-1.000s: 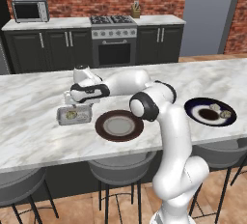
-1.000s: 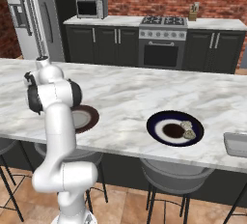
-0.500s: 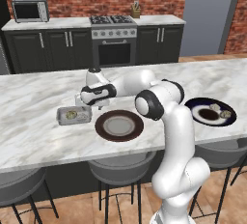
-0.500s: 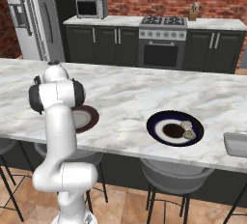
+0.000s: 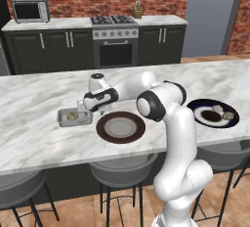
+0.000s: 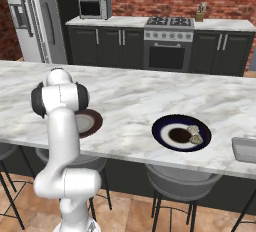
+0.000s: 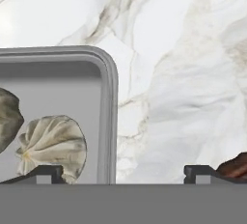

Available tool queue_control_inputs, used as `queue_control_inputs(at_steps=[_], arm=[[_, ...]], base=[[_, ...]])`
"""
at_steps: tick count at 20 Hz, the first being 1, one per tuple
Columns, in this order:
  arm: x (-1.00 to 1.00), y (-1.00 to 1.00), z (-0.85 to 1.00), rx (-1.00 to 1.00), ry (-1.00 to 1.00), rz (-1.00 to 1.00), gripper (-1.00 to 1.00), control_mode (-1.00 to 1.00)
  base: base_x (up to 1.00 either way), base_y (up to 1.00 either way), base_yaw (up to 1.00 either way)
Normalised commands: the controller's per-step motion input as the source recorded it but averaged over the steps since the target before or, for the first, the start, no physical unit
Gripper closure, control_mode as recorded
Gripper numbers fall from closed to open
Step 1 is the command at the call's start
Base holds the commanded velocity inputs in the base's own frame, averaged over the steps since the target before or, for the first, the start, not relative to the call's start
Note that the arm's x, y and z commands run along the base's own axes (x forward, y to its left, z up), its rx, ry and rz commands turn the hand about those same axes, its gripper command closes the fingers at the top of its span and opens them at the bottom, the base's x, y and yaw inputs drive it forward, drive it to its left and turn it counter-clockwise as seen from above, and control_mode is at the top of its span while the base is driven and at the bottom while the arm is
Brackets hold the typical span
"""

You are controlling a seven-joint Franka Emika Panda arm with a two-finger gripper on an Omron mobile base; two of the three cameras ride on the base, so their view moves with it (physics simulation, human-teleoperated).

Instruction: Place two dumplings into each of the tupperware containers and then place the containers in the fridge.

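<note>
Left base view: the white arm rises from the lower right, bends at a dark elbow joint and stretches left, low over the marble counter [image 5: 34,123]. Its gripper [image 5: 84,107] points down beside the right end of a grey tupperware container [image 5: 74,117] that holds two pale dumplings [image 5: 72,116]. Just right of the container lies an empty dark-rimmed plate [image 5: 120,127]. Farther right, well apart, a second dark plate [image 5: 213,113] carries two more dumplings [image 5: 222,112].

Right base view: the arm stands at the lower left, its shoulder and dark joints hiding the hand. Part of the empty plate [image 6: 90,122] shows behind it. The plate with dumplings [image 6: 181,132] sits mid-counter, the dumplings [image 6: 194,134] at its right side. A second grey container [image 6: 245,149] lies at the right edge. The silver fridge [image 6: 27,18] stands closed at the far left.

Hand view: looking straight down, the two dark fingertips [image 7: 47,172] stand wide apart and hold nothing. One tip sits over the container, next to a pleated dumpling [image 7: 52,147] inside; the other sits over bare marble.
</note>
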Motion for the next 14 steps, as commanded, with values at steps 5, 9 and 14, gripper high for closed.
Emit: queue_control_inputs(at_steps=[5,9,14], arm=[[0.15,-0.05,-0.06,0.0,0.0,0.0,-1.0,-1.0],[0.09,-0.01,-0.09,0.0,0.0,0.0,-1.0,-1.0],[0.0,0.0,-0.12,0.0,0.0,0.0,1.0,-1.0]], base=[[0.0,0.0,0.0],[0.0,0.0,0.0],[0.0,0.0,0.0]])
